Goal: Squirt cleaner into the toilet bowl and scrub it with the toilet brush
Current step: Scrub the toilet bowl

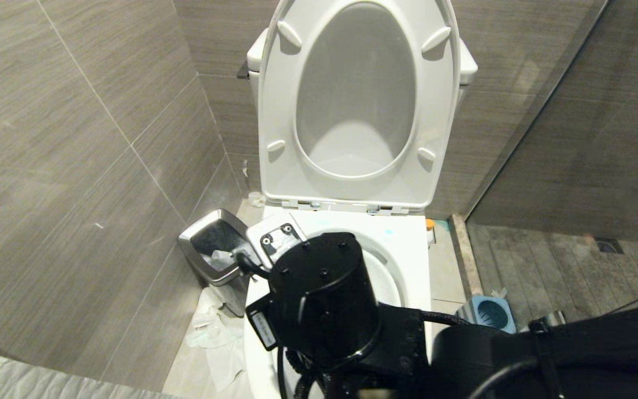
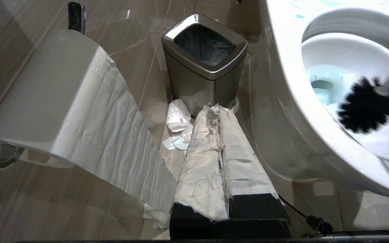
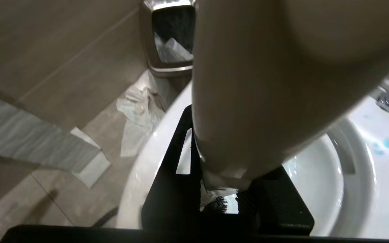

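The white toilet bowl (image 1: 411, 252) stands with its seat and lid raised. My right arm (image 1: 324, 299) reaches over it and covers my right gripper in the head view. In the right wrist view my right gripper (image 3: 225, 168) is shut on the toilet brush handle (image 3: 265, 84), whose widened white end fills the view. The black bristle head (image 2: 370, 108) hangs inside the bowl (image 2: 282, 87), just above the pale blue water (image 2: 321, 87). Turquoise cleaner smears (image 3: 388, 144) mark the rim (image 3: 383, 189). My left gripper (image 2: 216, 111), its fingers wrapped in white tissue, is shut and parked low beside the bowl.
A square steel bin (image 1: 216, 249) stands on the floor left of the toilet, with crumpled tissue (image 1: 214, 332) lying in front of it. A toilet paper roll (image 2: 46, 94) hangs on the left wall, its tail trailing down. The blue brush holder (image 1: 490, 313) sits right of the bowl by the glass partition.
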